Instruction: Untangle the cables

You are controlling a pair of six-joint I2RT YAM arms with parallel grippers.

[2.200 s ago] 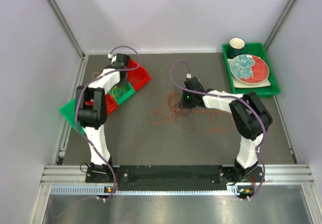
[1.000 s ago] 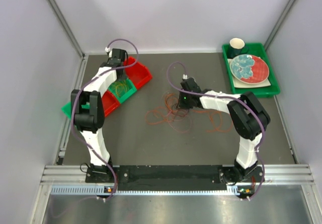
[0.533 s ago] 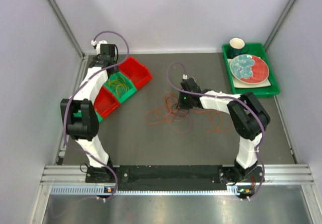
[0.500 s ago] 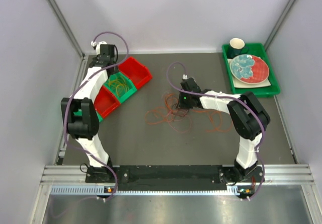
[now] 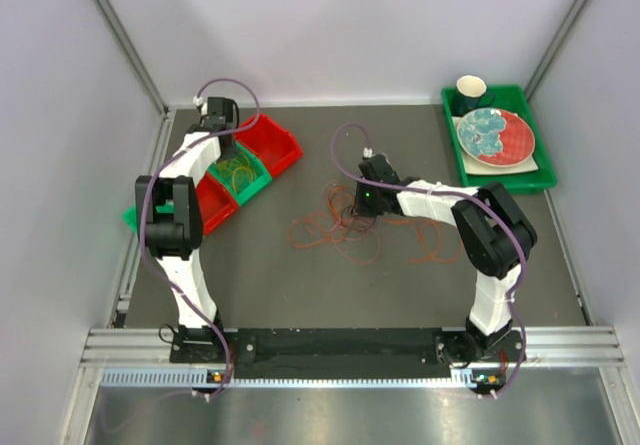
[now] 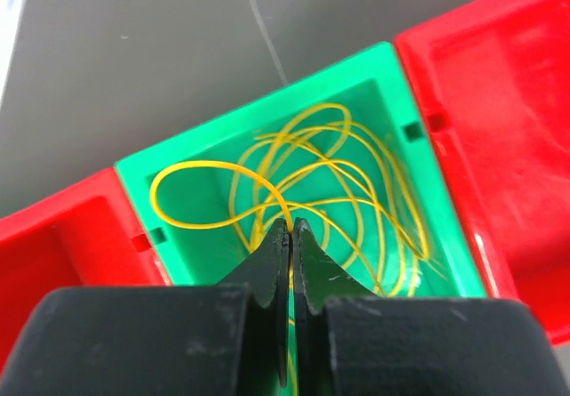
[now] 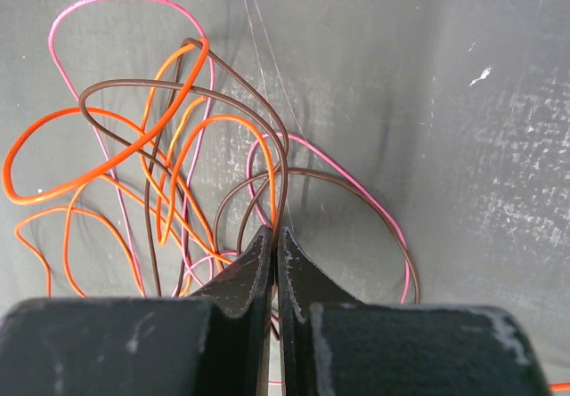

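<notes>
Nearest me, the two arm bases sit at the table (image 5: 300, 295) edge. Just beyond them, mid-table, lies the main tangle of cables (image 5: 335, 227), with a smaller reddish heap (image 5: 432, 245) to its right. From overhead the tangle is only a thin orange-and-brown scribble. The right wrist camera sorts it into strands: a bright orange cable (image 7: 89, 111) in wide loops, a thinner pink cable (image 7: 107, 0) arcing behind it, and a dark brown cable (image 7: 151, 82) curling through both. The right gripper (image 7: 274, 231) is clenched at the far edge of the tangle (image 5: 362, 205), and the brown strand runs straight into its tips, so I read it as pinched there. Farther off on the left, a row of small bins sits at a slant. The overhead view shows the left gripper (image 5: 225, 143) above them, but not how its jaws stand. Its wrist camera does: the left gripper (image 6: 289, 227) is pressed closed over the green bin (image 6: 267, 111), which sits between two red bins (image 6: 499, 129). A yellow cable (image 6: 338, 182) is coiled loosely inside, and one loop meets the tips. Whether it is nipped, I cannot tell. At the far right, a green tray (image 5: 505, 178) carries a red and blue plate (image 5: 495, 135) and a dark cup (image 5: 471, 90).
</notes>
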